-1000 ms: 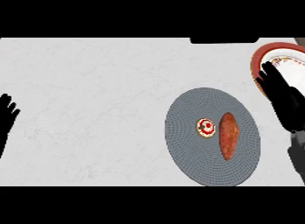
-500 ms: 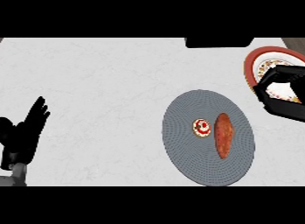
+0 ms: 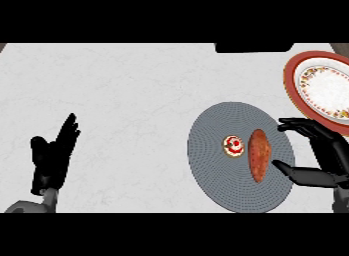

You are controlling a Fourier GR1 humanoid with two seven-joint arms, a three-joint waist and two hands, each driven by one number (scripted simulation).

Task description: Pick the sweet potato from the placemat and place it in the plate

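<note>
Right hand (image 3: pixel 333 159) spread wide with nothing held, likely poised for a side grasp. Sweet potato (image 3: pixel 258 155) just left of the fingertips, flat on the grey placemat (image 3: pixel 220 181). Red-rimmed plate (image 3: pixel 326 90) just beyond the fingers. Left hand (image 3: pixel 53 159) open, moving right.

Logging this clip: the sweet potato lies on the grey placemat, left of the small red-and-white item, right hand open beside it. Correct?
Not quite. The head view shows the sweet potato right of the small red-and-white item, not left; the rest holds.
</note>
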